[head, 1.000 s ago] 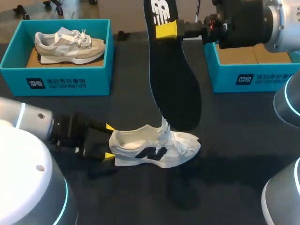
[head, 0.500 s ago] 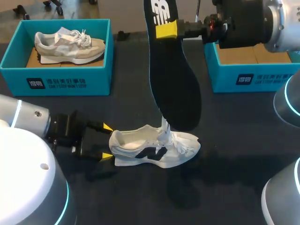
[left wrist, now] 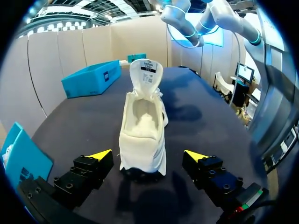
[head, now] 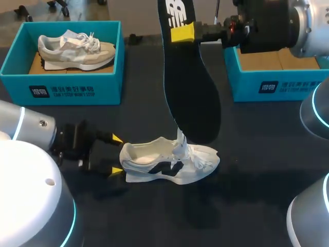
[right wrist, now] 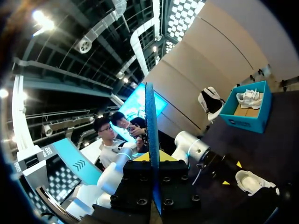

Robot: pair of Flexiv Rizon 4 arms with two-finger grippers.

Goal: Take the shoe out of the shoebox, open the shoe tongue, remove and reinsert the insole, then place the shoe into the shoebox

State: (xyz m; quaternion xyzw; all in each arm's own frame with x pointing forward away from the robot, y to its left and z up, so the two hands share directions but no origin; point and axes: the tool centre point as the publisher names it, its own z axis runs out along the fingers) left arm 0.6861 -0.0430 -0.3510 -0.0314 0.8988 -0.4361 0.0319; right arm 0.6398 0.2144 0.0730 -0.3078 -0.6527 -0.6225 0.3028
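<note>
A white shoe (head: 169,161) with a dark side logo stands on the black table, tongue pulled up, heel toward my left gripper (head: 115,154). That gripper is open, its yellow tips either side of the heel without touching. In the left wrist view the shoe (left wrist: 142,135) lies just ahead of the left gripper (left wrist: 148,155), its hollow inside visible. My right gripper (head: 182,32) is shut on the black insole (head: 187,77), held high with its toe end hanging down above the shoe. In the right wrist view the insole (right wrist: 152,144) shows edge-on between the fingers (right wrist: 166,156); the shoe (right wrist: 254,183) is far below.
A teal shoebox (head: 64,85) at the back left holds a beige shoe (head: 77,50). A second teal shoebox (head: 277,82) stands at the back right, under my right arm. The left arm's large body fills the front left corner.
My left gripper has drawn back slightly from the shoe's heel. The right arm, insole and shoe have kept still.
</note>
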